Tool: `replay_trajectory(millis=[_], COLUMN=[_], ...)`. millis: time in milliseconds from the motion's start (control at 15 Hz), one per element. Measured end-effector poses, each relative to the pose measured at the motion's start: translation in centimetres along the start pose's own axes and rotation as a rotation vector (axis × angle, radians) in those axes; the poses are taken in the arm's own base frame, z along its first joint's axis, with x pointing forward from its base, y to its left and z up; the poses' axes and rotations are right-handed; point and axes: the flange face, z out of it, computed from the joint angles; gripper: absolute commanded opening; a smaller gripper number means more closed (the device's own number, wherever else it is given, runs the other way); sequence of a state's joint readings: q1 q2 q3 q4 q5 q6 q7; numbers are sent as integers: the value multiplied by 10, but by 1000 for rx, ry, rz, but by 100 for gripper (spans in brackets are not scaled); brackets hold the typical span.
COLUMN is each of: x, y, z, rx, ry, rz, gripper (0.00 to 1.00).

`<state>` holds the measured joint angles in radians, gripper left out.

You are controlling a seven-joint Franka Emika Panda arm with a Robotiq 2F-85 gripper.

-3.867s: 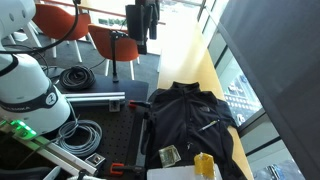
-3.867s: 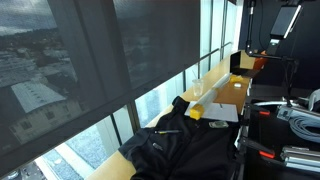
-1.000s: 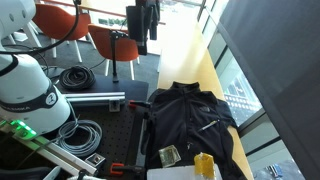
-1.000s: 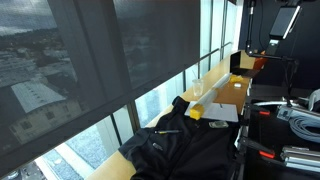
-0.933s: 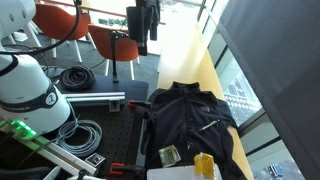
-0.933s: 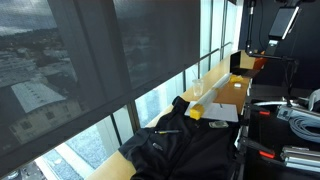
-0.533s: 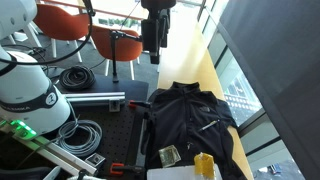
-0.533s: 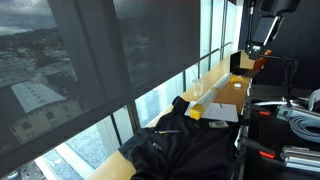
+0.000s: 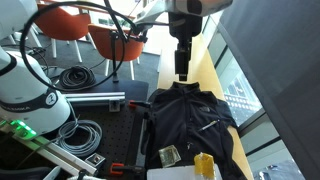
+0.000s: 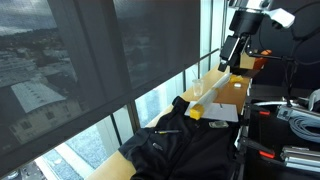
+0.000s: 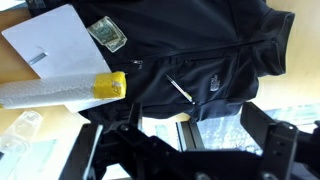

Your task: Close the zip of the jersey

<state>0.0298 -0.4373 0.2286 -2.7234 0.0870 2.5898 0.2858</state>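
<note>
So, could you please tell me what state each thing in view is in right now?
Jersey: lying spread out, front up, on the table.
Zip: too dark to tell whether it is open or closed.
Gripper: open, empty, in the air clear of the jersey.
Cup: upright on the table.
</note>
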Motion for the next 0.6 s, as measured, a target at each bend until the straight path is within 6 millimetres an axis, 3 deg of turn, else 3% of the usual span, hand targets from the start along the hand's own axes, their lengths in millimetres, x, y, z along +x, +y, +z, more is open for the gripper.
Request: replay_trajectory(millis=[600], x=[66], y=[38], z=[95], rx=[67], ry=[-151], rz=[-39], gripper=[100])
